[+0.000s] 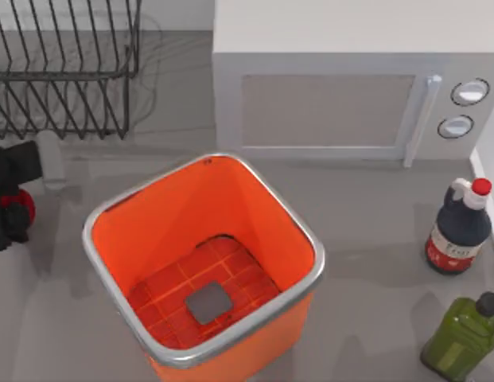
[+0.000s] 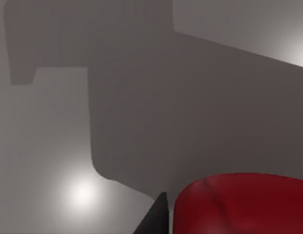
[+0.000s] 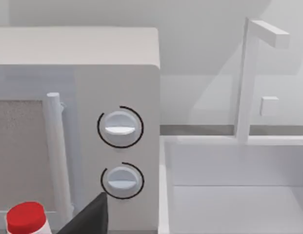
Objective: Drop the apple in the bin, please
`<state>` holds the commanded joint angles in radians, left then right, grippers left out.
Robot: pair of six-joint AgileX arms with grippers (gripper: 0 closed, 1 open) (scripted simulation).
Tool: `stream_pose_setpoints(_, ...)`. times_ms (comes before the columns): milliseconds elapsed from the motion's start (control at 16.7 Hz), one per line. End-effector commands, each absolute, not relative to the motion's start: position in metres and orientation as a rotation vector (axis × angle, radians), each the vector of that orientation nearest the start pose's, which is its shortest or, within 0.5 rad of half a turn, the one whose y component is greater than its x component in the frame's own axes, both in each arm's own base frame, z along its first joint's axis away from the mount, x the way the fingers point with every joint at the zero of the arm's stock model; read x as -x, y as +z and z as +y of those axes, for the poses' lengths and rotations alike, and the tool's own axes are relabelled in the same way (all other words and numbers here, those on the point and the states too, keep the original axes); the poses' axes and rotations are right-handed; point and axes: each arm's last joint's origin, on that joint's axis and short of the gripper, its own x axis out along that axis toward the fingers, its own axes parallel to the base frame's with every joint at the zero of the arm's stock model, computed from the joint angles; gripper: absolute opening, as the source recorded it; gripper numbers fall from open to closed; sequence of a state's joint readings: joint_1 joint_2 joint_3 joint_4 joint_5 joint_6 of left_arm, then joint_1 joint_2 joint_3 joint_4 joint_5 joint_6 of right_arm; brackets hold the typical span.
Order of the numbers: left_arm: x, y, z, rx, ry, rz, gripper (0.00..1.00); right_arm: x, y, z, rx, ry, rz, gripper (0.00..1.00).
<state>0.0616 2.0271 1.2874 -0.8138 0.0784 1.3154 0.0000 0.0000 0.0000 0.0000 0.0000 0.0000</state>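
The apple [image 1: 22,206] is a small glossy red fruit at the table's far left edge. My left gripper [image 1: 11,216] is shut on it, well left of the bin [image 1: 175,215]. In the left wrist view the apple [image 2: 244,204] sits close up beside a black fingertip [image 2: 158,219], over the grey table and its shadows. The bin is a large orange square container with a silver rim and a gridded floor with a grey square, standing at the table's middle front. One dark fingertip [image 3: 92,217] of my right gripper shows in the right wrist view, facing the microwave.
A black wire dish rack [image 1: 64,72] stands at the back left. A white microwave [image 1: 334,95] with two knobs [image 3: 120,126] fills the back right. A dark bottle with a red cap [image 1: 456,231] and a green bottle [image 1: 465,334] stand at the right. Beside the microwave lies a white sink [image 3: 234,185].
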Motion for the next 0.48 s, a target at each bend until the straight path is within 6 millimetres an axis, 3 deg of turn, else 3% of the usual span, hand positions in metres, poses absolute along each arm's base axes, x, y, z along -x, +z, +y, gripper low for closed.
stream_pose_setpoints(180, -0.372, 0.143, 0.024, -0.920, -0.996, 1.278, 0.00, -0.106, 0.160, -0.001, 0.000, 0.000, 0.000, 1.00)
stream_pose_setpoints(480, -0.371, 0.217, 0.023, -0.906, -1.024, 1.308, 0.00, -0.106, 0.160, -0.001, 0.000, 0.000, 0.000, 1.00)
